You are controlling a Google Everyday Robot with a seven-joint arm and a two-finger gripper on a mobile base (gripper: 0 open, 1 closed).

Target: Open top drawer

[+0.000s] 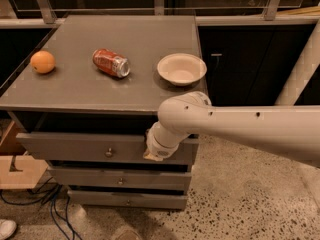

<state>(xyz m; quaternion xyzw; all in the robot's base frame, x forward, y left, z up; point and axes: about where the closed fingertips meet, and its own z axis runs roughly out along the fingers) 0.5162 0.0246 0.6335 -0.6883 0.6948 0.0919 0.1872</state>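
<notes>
The top drawer (pixel 75 146) is the widest grey front, just under the cabinet top, with a small round metal knob (pixel 109 153) at its centre. It stands out a little from the cabinet, with a dark gap above it. My gripper (pixel 154 153) is at the end of the white arm (pixel 240 126) that reaches in from the right. It sits against the drawer front, to the right of the knob. Its tip shows just below the wrist.
On the grey cabinet top (pixel 135 39) lie an orange (pixel 42 62), a red soda can (pixel 111 63) on its side and a white bowl (pixel 181 69). Two narrower drawers (pixel 120 179) sit below. Cables (pixel 45 204) and a cardboard box (pixel 17 169) are on the floor at left.
</notes>
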